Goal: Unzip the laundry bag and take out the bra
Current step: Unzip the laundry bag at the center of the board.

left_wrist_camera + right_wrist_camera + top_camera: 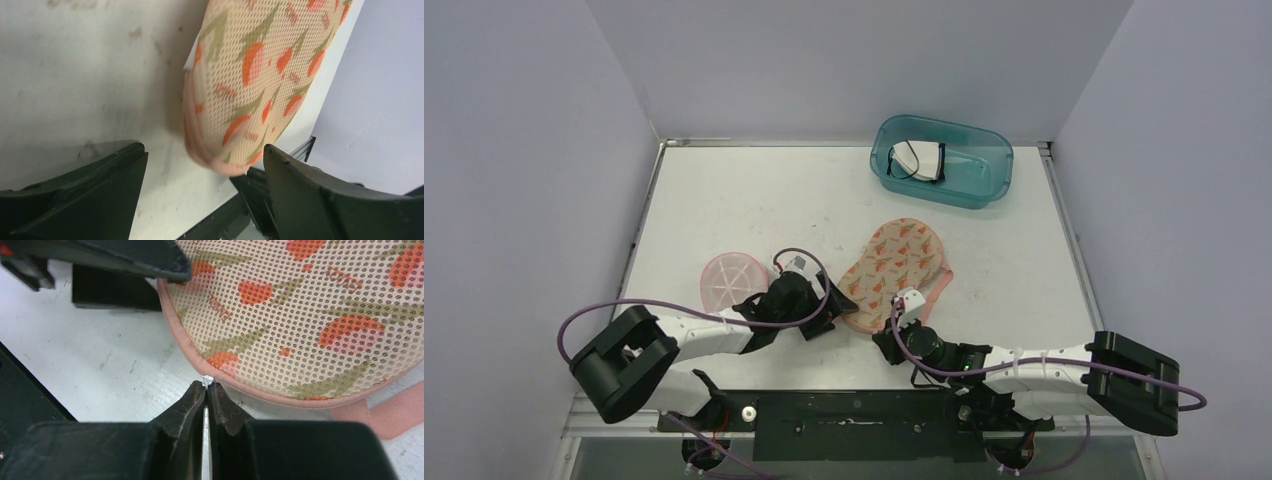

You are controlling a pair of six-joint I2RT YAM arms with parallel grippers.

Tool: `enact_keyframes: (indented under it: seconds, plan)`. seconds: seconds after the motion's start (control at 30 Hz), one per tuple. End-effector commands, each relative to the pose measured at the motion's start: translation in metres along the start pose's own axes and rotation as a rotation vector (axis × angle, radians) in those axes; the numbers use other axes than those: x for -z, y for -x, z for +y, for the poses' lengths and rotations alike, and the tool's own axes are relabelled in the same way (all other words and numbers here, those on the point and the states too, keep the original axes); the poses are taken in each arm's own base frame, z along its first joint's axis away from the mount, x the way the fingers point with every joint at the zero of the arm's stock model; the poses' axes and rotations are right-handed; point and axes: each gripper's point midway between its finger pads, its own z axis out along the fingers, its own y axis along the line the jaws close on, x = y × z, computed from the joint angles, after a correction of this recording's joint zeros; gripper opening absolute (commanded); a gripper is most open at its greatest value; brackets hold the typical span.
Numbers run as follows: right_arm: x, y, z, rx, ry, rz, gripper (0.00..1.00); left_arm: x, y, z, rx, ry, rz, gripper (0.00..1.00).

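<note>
The laundry bag is a flat mesh pouch with orange and green prints and a pink zipped rim, lying mid-table. My left gripper stands open at the bag's near-left edge; in the left wrist view its jaws are wide apart with the bag's rim just beyond them, touching neither finger. My right gripper is shut on the small white zip pull at the bag's near rim. The bra is hidden.
A pink round mesh piece lies left of the left gripper. A teal bin at the back right holds a white item with black edging. The bag's pink strap trails to the right.
</note>
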Motion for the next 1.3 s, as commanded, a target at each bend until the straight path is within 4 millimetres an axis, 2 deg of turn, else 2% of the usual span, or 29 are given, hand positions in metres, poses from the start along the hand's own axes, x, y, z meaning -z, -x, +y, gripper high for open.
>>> enact_keyframes:
  seconds: [0.0,0.13,0.23,0.47,0.73,1.27]
  plan:
    - [-0.004,0.029,0.028,-0.024,0.08,-0.073,0.05,0.022,-0.009,0.009,0.047,0.019,-0.015,0.86]
    - [-0.01,0.027,0.036,-0.03,0.107,-0.064,0.05,0.037,-0.013,0.001,0.067,-0.014,-0.063,0.87]
    - [-0.015,0.027,0.045,-0.032,0.133,-0.059,0.05,0.04,-0.014,-0.01,0.075,-0.041,-0.088,0.86]
    - [-0.023,0.037,0.063,-0.041,0.186,-0.076,0.05,0.026,-0.018,-0.016,0.124,-0.05,-0.085,0.81]
    - [-0.024,0.04,0.069,-0.046,0.208,-0.088,0.05,0.017,-0.017,-0.012,0.179,-0.053,-0.101,0.7]
    - [-0.022,0.035,0.061,-0.032,0.176,-0.07,0.05,0.02,-0.009,-0.004,0.187,-0.025,-0.15,0.05]
